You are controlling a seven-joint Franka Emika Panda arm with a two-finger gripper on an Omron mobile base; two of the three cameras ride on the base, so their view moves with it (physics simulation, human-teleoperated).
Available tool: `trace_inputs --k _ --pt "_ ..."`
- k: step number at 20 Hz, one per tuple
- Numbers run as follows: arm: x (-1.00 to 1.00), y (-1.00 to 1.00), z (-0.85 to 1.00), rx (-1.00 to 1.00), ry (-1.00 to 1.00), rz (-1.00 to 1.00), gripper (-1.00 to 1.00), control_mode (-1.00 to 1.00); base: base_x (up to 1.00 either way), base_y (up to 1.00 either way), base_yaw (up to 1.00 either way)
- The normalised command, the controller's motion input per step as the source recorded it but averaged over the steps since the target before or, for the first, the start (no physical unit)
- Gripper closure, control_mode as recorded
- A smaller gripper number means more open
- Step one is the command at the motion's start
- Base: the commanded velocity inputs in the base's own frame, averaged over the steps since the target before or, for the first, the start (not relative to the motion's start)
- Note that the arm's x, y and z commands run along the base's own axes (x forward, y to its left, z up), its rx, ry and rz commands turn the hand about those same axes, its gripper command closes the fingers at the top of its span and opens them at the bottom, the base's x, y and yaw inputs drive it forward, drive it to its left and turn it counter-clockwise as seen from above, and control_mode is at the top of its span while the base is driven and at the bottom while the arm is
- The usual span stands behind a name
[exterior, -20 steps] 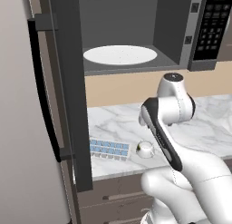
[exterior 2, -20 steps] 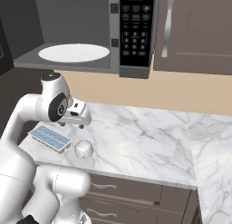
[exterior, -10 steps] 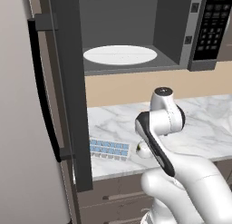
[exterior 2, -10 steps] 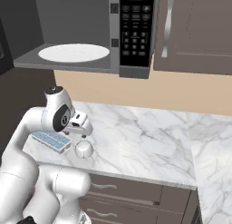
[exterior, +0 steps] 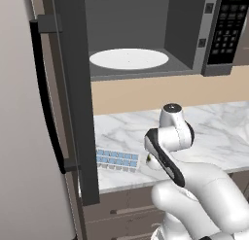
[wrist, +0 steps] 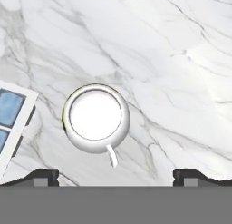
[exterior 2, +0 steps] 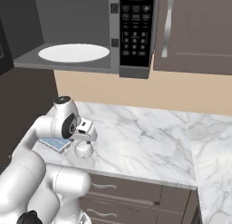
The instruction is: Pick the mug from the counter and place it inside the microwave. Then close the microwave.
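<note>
The small white mug [wrist: 96, 119] stands upright on the marble counter [wrist: 172, 60], seen from straight above, its thin handle [wrist: 111, 156] turned toward my hand. My gripper [wrist: 116, 177] is open, and its two dark fingertips [wrist: 43, 175] stand wide apart just short of the mug. From the right base view the gripper [exterior 2: 84, 140] hangs directly over the mug [exterior 2: 84, 150] near the counter's [exterior 2: 136, 132] front edge. Above, the microwave [exterior: 194, 44] stands with its door [exterior: 73, 88] swung open and the round white plate [exterior: 129, 58] inside.
A blue-celled ice cube tray [exterior: 116, 159] lies on the counter just left of the mug, and its corner [wrist: 9, 123] shows in the hand view. The open door juts out at the left. A keypad [exterior 2: 136, 30] and a brown cabinet [exterior 2: 195, 28] sit to the right.
My arm has folded down and the hand has dropped from well above the counter to just over the mug. The mug and tray have not moved.
</note>
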Motion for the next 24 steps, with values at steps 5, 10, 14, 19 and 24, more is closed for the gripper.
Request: trace_inputs --k 5,10,14,19,24 --pt "0.01 0.0 0.0 0.0 0.13 0.16 -1.0 -1.0 0.0 0.0 0.0" --pt "-0.06 0.0 0.0 0.02 0.03 0.15 -1.0 -1.0 0.0 0.0 0.0" --pt "-0.15 0.0 -0.01 0.0 0.0 0.07 -1.0 -1.0 0.0 0.0 0.0" --pt "-0.01 0.0 -0.3 0.0 -0.03 0.0 -1.0 -1.0 0.0 0.0 0.0" --pt "0.0 0.0 -0.38 0.0 -0.05 0.0 -1.0 -1.0 0.0 0.0 0.0"
